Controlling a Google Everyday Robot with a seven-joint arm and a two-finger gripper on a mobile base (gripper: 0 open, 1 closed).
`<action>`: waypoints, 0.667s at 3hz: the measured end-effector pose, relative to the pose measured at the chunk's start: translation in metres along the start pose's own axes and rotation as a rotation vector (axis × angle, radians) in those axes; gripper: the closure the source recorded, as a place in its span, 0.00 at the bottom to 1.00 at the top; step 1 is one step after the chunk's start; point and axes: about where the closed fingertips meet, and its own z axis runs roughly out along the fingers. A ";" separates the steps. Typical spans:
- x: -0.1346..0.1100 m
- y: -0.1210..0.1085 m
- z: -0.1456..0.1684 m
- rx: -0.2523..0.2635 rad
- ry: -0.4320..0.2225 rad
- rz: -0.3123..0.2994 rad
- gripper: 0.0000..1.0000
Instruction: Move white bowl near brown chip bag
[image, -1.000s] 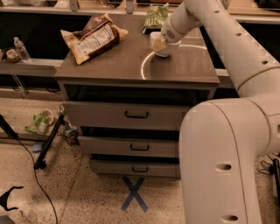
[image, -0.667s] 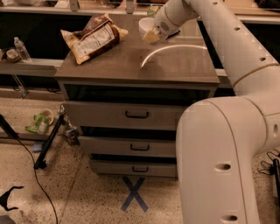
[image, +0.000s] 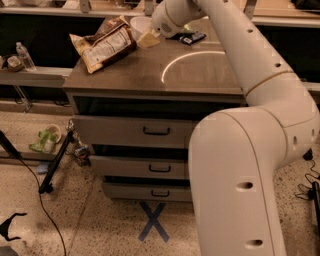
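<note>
The white bowl (image: 138, 23) is at the back of the cabinet top, right beside the right end of the brown chip bag (image: 104, 45), which lies flat at the back left with its white label panel up. My gripper (image: 147, 37) reaches in from the right, its tan fingers closed on the bowl's near rim. The bowl is held close to the surface; I cannot tell whether it touches it. The arm hides the area to the right of the bowl.
The grey cabinet top (image: 150, 75) sits over a stack of drawers (image: 155, 131). A small dark packet (image: 187, 37) lies at the back right behind my arm. A water bottle (image: 24, 56) stands on a shelf at the left. Cables and a stand lie on the floor at the left.
My gripper has carried the white bowl leftward from the middle of the top to just beside the brown chip bag. The bag has not moved.
</note>
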 end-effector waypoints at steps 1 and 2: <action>-0.009 0.015 0.028 -0.038 -0.016 -0.041 1.00; -0.005 0.029 0.056 -0.057 0.008 -0.057 0.82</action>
